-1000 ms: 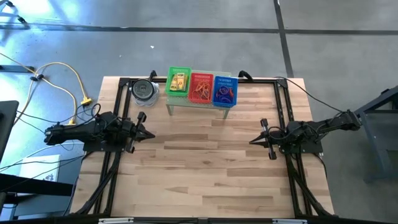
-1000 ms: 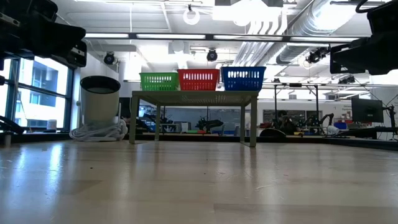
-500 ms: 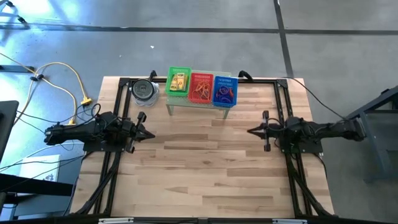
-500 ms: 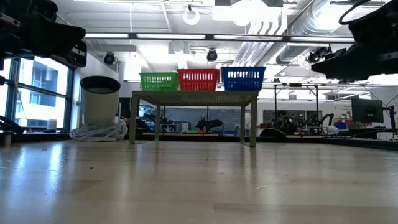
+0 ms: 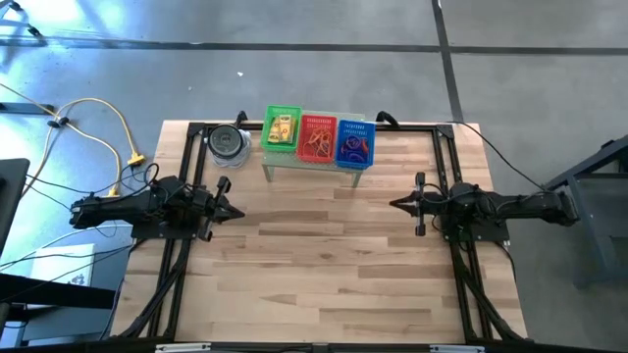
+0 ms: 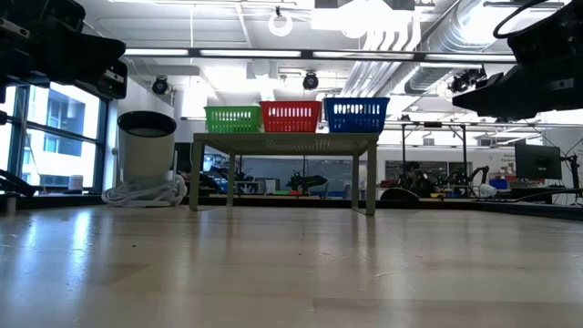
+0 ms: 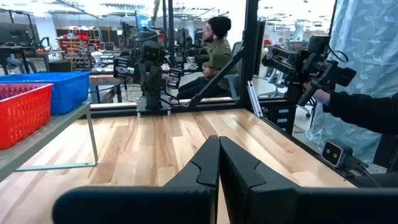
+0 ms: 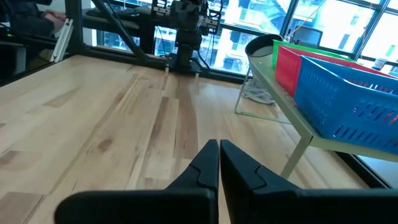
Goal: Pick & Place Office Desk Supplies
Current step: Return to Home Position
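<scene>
The supplies lie sorted in three small baskets on the pale-green shelf [image 5: 316, 162] at the table's far edge: yellow packets [image 5: 283, 129] in the green basket, orange and red loops [image 5: 316, 140] in the red one, blue and purple loops [image 5: 354, 144] in the blue one. My left gripper [image 5: 238, 211] hovers shut over the table's left side, fingers pointing right. My right gripper [image 5: 394, 205] hovers shut over the right side, fingers pointing left. Both are empty, well clear of the shelf.
A round grey-lidded container [image 5: 228, 143] stands left of the shelf, with white cord at its foot [image 6: 144, 192]. A black frame [image 5: 196, 176] runs along the table's sides. Bare wood [image 5: 314, 245] lies between the arms. A seated person [image 7: 217, 53] shows beyond the table.
My right gripper has moved toward the table's far edge and slightly left, straightening until its fingers point level at the left arm; it stayed shut. The left arm and the baskets kept still.
</scene>
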Controlling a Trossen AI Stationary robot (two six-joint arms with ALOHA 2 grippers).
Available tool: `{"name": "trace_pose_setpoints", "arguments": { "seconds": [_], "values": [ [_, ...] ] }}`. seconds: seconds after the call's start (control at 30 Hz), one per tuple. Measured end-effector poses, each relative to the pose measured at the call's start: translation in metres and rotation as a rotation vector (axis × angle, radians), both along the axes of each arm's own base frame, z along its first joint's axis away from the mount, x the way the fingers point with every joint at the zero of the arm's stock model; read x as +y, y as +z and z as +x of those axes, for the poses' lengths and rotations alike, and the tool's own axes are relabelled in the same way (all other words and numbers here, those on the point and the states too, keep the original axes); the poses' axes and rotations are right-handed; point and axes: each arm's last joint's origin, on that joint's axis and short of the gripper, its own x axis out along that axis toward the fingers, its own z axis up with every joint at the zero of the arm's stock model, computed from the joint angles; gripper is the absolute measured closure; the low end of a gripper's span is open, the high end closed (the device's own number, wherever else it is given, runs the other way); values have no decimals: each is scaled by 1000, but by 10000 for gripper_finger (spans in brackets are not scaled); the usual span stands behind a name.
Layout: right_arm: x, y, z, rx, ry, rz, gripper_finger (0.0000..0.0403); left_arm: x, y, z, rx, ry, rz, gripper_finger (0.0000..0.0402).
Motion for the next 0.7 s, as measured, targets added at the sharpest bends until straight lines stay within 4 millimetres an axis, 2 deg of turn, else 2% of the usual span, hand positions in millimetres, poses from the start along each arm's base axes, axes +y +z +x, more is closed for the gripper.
{"name": "trace_pose_setpoints", "arguments": {
  "seconds": [0.43, 0.7],
  "values": [
    [0, 0, 0, 0, 0, 0, 400, 0, 0, 0, 19, -5, -78, 401],
    [0, 0, 0, 0, 0, 0, 400, 0, 0, 0, 12, -3, -47, 401]
  ]
}}
